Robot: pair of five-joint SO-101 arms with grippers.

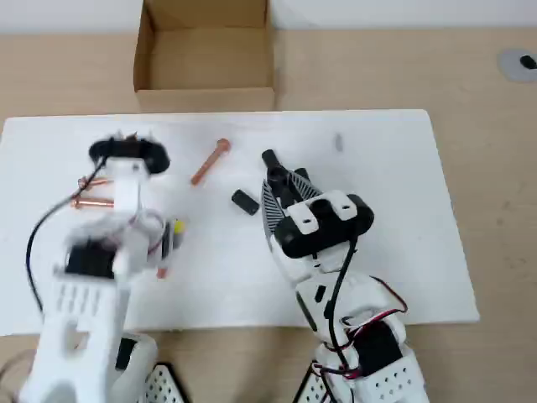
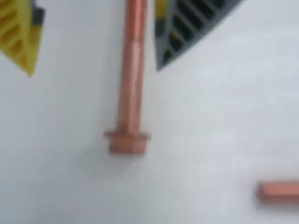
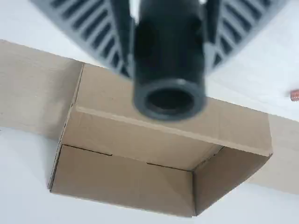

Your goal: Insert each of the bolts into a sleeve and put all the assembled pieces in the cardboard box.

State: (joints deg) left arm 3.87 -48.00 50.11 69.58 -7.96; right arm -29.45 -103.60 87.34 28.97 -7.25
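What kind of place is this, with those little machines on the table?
Likely a robotics lab or hobby workbench. Two small white plastic robot arms stand at a pale wooden table, with a white sheet, copper-coloured metal bolts and an open brown cardboard box laid out on it.

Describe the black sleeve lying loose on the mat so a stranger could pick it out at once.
Find the white mat next to the cardboard box. Near the mat's middle, close beside the right gripper, lies the loose sleeve, short and black. The held sleeve is clamped in that gripper, while this one rests flat on the mat, untouched.
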